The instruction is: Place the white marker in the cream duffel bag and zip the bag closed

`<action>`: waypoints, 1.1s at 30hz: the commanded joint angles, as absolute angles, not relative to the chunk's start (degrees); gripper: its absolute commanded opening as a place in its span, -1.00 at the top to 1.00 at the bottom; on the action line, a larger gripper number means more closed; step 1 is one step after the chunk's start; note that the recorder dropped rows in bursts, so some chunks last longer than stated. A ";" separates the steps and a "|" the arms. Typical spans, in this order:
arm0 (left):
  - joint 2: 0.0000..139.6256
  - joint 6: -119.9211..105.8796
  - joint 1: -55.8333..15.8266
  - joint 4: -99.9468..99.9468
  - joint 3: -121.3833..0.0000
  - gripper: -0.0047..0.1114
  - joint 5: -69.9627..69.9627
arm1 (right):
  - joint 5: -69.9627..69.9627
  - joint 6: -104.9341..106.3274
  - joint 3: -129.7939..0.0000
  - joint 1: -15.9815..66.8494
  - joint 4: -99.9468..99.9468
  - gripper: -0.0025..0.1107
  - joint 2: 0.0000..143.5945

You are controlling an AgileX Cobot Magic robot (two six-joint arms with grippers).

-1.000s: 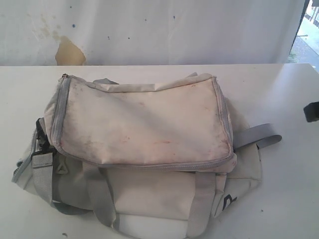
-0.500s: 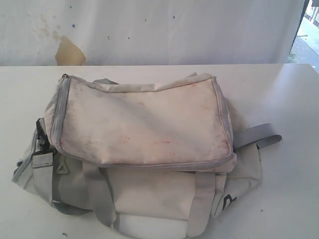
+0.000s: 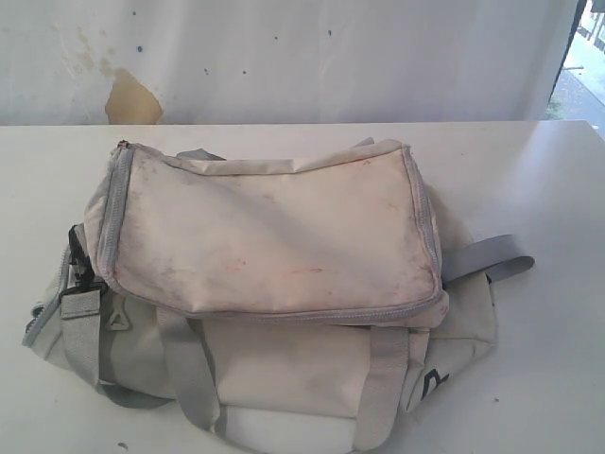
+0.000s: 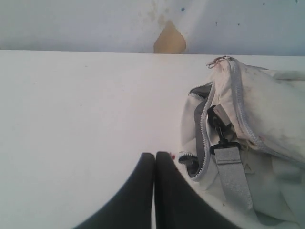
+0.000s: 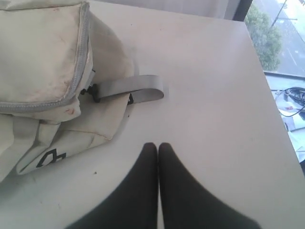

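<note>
The cream duffel bag (image 3: 269, 236) lies in the middle of the white table, its stained top flap flat and the grey zipper round it shut as far as the views show. The bag's left end (image 4: 259, 114) shows a grey zipper and a black buckle. Its right end (image 5: 43, 62) shows in the right wrist view. My left gripper (image 4: 155, 155) is shut and empty, off the bag's left end. My right gripper (image 5: 157, 145) is shut and empty over bare table, off the bag's right end. Neither gripper shows in the exterior view. The white marker is not in view.
A grey strap (image 3: 492, 253) sticks out from the bag's right end onto the white table (image 3: 539, 170). The table's right edge (image 5: 267, 86) lies close to my right gripper. A stained wall (image 3: 284, 57) stands behind the table.
A dark piece of the right arm at the exterior view's right edge one second ago has drawn out of the frame. The bag has not moved.
</note>
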State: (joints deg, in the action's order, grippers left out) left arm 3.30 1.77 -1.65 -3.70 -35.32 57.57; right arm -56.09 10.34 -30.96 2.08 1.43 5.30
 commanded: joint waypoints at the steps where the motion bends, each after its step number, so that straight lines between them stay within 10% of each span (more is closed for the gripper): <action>1: 0.00 2.94 -1.97 -5.08 -34.63 0.92 59.46 | -53.40 10.77 -30.05 2.27 1.07 0.96 0.00; 18: 0.00 2.93 -1.87 -5.12 -34.27 0.92 43.62 | -38.63 10.46 -27.07 2.27 -1.27 0.96 0.00; 33: 0.00 2.80 -1.87 -4.71 -10.60 0.92 11.12 | -12.06 4.74 -8.68 2.27 -1.03 0.96 0.00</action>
